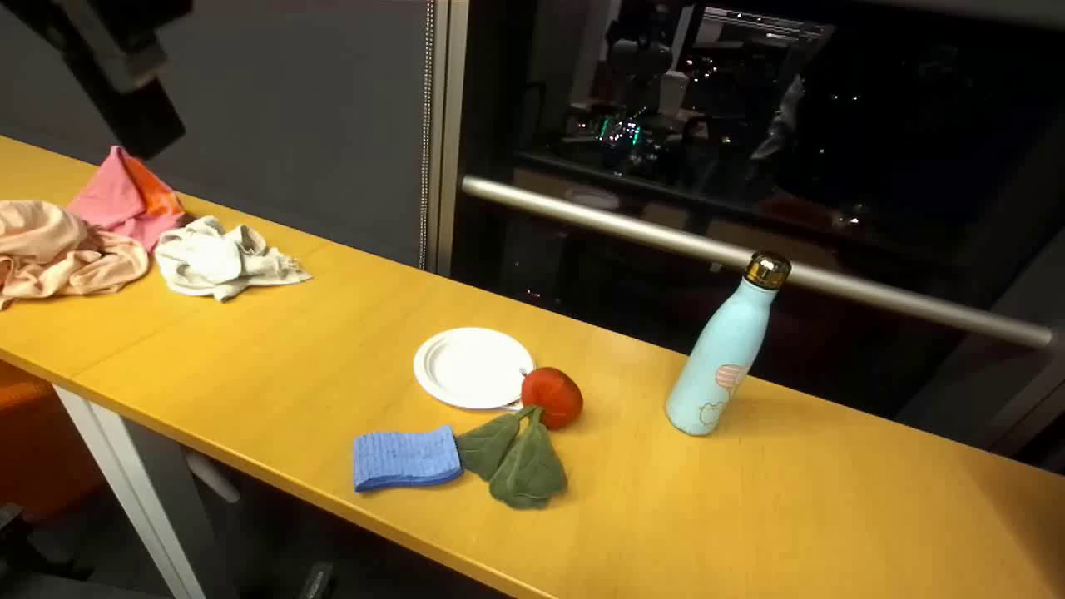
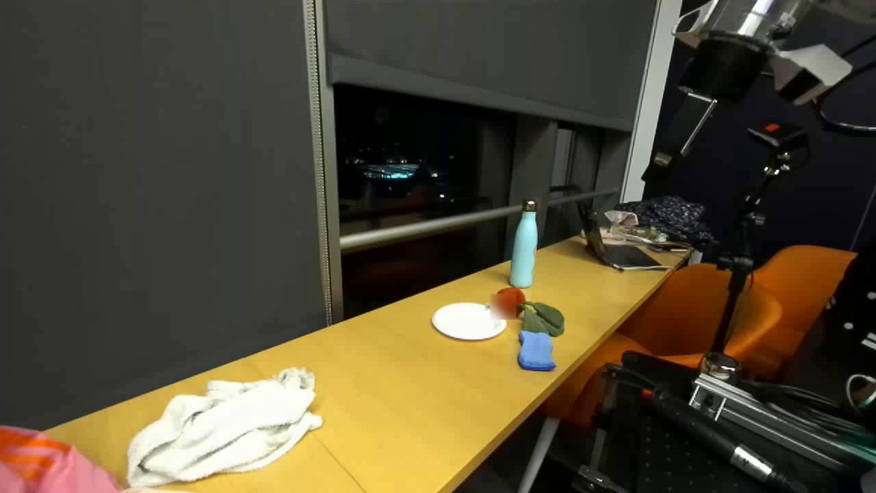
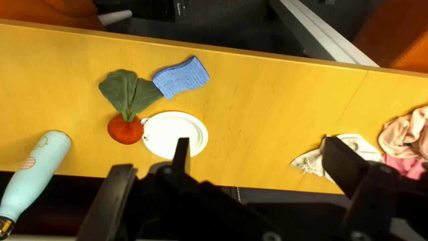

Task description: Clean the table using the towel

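Below the black two-fingered pincer we see a long yellow table with fine wood grain. Partly hidden by one finger in the wrist view sits a smooth white shallow round plate; just beside it, outward from that finger, we find a plump red-orange fabric-looking vegetable with matte green leaves. One leaf meets a blue oblong sponge, grainy on top and wavy along its side, out ahead of the same finger. Farther outward on that side stands an upright pale-blue rounded bottle with a shiny gold cap. Past the opposite finger we see a crumpled peach cloth and a peaked pink cloth, orange-patched in both exterior views.

One long edge of the table runs ahead of the fingertips, beyond the sponge; the opposite edge passes behind the fingers in the wrist view, along a flat grey blind. Between the two fingers a wide stretch of plain wood gives us open room.

The pincer is released, its fingers spread well apart above the tabletop. The rumpled white fuzzy towel lies on the table, below and apart from the pincer; in the wrist view the finger opposite the plate hides part of it.
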You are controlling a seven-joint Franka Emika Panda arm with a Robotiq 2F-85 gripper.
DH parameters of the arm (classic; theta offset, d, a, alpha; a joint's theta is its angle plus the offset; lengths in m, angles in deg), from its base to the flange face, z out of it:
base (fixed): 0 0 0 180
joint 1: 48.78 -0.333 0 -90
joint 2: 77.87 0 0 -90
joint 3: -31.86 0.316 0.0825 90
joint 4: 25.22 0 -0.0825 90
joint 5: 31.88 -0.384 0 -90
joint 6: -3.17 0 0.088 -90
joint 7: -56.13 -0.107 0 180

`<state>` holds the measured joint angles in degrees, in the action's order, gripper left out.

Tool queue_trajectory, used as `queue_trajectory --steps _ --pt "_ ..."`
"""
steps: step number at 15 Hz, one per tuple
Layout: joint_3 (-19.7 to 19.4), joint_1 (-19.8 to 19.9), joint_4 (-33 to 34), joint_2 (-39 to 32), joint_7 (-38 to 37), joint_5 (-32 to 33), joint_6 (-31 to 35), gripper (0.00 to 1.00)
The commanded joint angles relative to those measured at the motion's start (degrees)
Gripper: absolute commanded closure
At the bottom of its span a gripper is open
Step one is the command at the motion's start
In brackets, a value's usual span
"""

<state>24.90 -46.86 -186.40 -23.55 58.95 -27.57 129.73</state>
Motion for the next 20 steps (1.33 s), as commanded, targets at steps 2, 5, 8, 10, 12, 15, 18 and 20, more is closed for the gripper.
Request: queue_trajectory --steps 2,5,8,10,12,15,18,20 --pt "0.70 0.72 -1.03 -0.42 0.59 -0.80 -0.12 0.00" --pt "0.71 0.72 -1.25 -0.83 0.59 -0.80 -0.12 0.00" --pt "-0.63 0.73 -0.30 -4.53 2.17 -0.23 3.25 0.00" --pt "-2.94 -0.45 1.81 -13.06 5.78 0.25 13.25 0.00" --pt "-5.26 -3.42 4.15 -19.10 10.29 -1.89 20.69 0.00" --pt "-10.76 -11.94 9.37 -30.25 19.17 -8.79 27.95 0.00" --pt "-18.07 -24.98 15.90 -38.87 31.95 -23.39 28.56 0.00" --pt "-23.72 -34.02 21.02 -42.88 40.43 -32.90 26.30 0.00"
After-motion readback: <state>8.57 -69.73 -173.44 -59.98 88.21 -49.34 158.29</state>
